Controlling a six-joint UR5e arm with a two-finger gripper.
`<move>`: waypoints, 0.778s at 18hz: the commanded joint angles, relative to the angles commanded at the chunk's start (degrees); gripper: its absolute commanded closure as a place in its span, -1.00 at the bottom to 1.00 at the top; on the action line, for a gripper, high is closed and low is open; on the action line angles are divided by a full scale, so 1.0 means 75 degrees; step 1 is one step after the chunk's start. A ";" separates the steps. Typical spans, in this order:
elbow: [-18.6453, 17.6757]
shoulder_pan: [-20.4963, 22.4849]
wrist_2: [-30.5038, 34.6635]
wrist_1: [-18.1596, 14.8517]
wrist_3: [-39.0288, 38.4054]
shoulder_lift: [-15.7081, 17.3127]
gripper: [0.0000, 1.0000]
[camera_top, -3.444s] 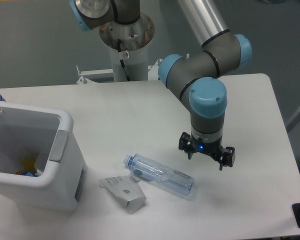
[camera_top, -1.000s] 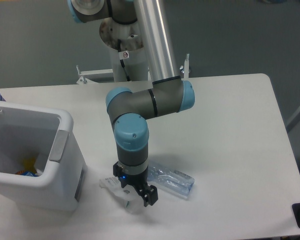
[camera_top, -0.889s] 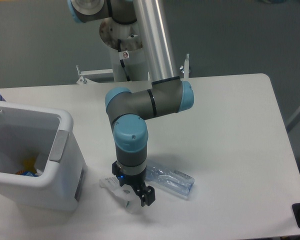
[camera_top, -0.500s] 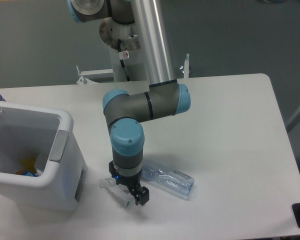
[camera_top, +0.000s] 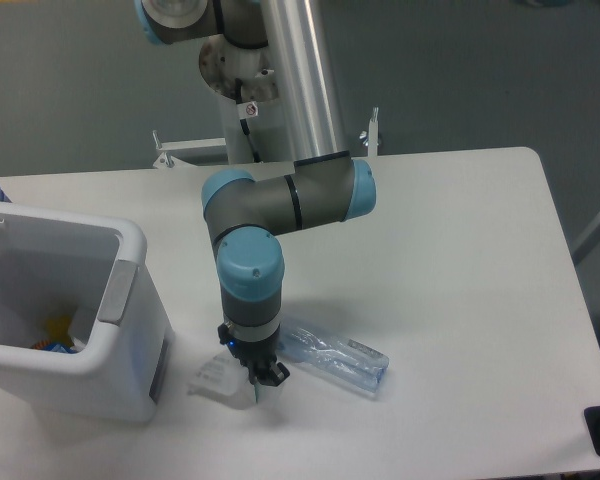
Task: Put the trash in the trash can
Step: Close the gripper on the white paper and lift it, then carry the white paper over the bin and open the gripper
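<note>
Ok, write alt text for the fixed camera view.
A robot arm's gripper is down on a flattened paper carton on a white table, beside a crushed clear bottle. A white trash can stands at left.

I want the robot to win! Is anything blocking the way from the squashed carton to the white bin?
Nothing visible does. The carton lies under the gripper, right beside the trash can. Only bare table lies between; the bin's tall wall must be cleared.

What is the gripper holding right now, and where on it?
The gripper is down on the flattened white-grey paper carton, at its right end. Its fingers are closed on it.
</note>
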 joint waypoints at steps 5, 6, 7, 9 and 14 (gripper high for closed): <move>0.0094 0.0128 -0.0549 -0.0012 -0.0222 0.0129 1.00; 0.0117 0.0175 -0.0655 -0.0012 -0.0315 0.0141 1.00; 0.0175 0.0187 -0.0761 -0.0012 -0.0479 0.0141 1.00; 0.0386 0.0374 -0.1286 -0.0012 -0.0993 0.0222 1.00; 0.0633 0.0738 -0.2647 -0.0012 -0.1558 0.0387 1.00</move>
